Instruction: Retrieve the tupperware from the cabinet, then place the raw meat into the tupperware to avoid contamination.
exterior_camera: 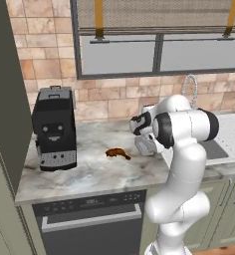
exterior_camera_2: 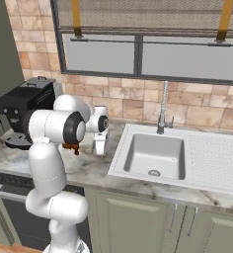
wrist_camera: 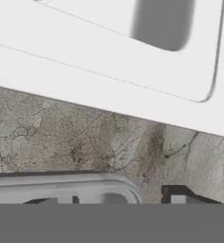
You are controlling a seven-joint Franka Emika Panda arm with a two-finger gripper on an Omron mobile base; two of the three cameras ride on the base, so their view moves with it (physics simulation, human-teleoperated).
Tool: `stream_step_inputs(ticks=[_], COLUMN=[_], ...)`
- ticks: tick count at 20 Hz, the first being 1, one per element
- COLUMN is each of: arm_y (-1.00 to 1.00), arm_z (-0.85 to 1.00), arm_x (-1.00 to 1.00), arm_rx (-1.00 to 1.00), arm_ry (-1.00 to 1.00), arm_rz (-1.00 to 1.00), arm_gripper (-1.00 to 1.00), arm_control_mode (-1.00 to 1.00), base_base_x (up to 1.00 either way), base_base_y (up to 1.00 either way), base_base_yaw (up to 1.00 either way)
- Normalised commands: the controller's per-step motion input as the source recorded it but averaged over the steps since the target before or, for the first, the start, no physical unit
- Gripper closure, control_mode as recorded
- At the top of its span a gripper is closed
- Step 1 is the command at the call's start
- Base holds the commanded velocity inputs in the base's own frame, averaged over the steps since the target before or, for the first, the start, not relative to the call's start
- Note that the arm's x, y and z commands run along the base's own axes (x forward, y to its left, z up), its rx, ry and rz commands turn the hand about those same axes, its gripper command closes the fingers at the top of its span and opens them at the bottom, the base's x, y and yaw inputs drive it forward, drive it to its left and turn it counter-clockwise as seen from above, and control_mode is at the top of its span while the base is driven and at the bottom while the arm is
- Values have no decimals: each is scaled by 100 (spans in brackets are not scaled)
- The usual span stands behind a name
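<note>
As its jaws stand spread, the gripper [exterior_camera: 145,145] hangs over the tupperware [wrist_camera: 66,187], raw meat [exterior_camera: 118,154] just beside it on the marble counter [exterior_camera: 89,174]

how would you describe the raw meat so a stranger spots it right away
Find the big black coffee machine on the marble counter. Just to its right lies the raw meat, a small reddish-brown lump tapering to one end, the only dark red item on that pale surface.

tupperware [wrist_camera: 71,190] cut off by hand view's bottom edge, just rim showing. raw meat [exterior_camera_2: 74,147] partly hidden behind arm in right base view. gripper jaws hidden behind arm, state unclear.
</note>
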Motion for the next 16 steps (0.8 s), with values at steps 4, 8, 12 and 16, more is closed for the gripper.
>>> stream_step_inputs(ticks=[4, 8, 12, 16], arm_y=[0, -1, 4, 23], arm_z=[19, 61, 65, 30], arm_x=[4, 0, 0, 0], arm_rx=[-1, 4, 8, 9], arm_ry=[5, 2, 1, -3], arm_rz=[-5, -7, -10, -26], arm_gripper=[-100, -100, -100, -100], arm_control_mode=[-100, -100, -100, -100], base_base_x=[0, 0, 0, 0], base_base_y=[0, 0, 0, 0], base_base_yaw=[0, 0, 0, 0])
